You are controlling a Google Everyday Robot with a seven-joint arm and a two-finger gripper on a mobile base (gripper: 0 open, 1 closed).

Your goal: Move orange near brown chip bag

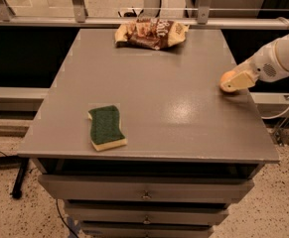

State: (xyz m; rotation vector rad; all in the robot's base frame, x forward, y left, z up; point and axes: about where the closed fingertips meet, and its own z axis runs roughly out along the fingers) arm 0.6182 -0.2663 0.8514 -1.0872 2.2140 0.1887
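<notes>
The orange [227, 76] sits near the right edge of the grey table [154, 93], mostly hidden behind my gripper. My gripper [236, 83] reaches in from the right, its cream fingers right at the orange. The brown chip bag [151, 32] lies wrinkled at the far edge of the table, well away from the orange and up to the left.
A green-and-yellow sponge [106, 127] lies on the front left of the table. Drawers [145, 194] sit below the tabletop. A metal rail [134, 20] with posts runs behind the table. A cable [288, 108] hangs at the right.
</notes>
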